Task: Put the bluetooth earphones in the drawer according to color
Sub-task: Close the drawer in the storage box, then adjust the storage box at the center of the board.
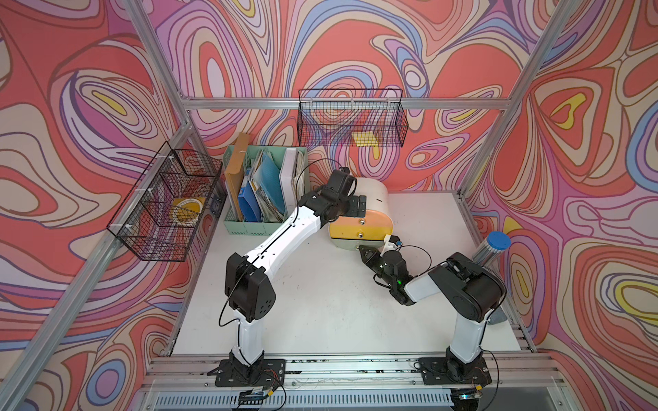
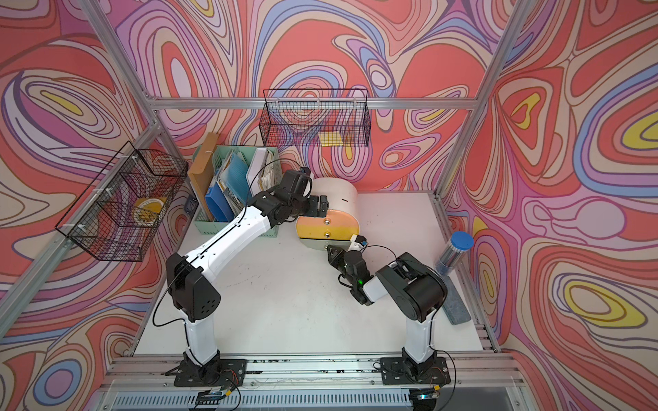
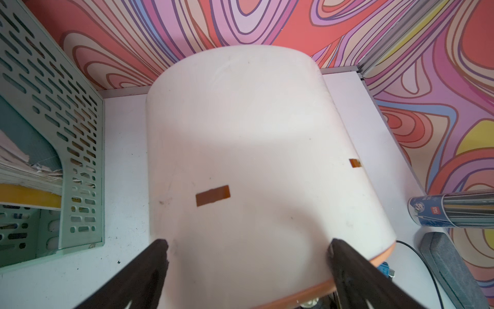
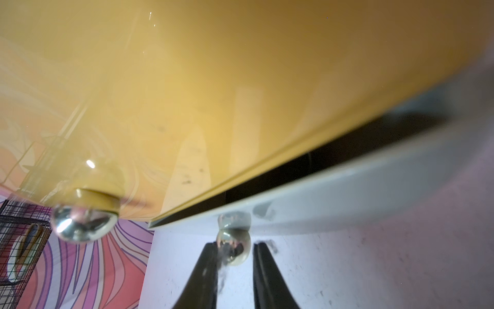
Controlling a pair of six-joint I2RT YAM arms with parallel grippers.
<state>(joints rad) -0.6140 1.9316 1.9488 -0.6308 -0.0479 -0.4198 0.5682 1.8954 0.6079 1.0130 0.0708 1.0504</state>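
I see the drawer [image 1: 372, 192] standing at the back of the tabletop [image 1: 320, 313], just beside the mint-green file holder [image 1: 249, 226]. The left gripper [image 3: 248, 248] is wide open, with its fingers spread over the white rounded top of the drawer. The right gripper [image 4: 234, 247] is at the lowest, grey-green front [image 4: 347, 187]. Its fingers stand narrowly on both sides of the knob [image 4: 235, 239]: one touches it and the other is just beside it, so I cannot tell if it grips. A dark slit shows above this front.
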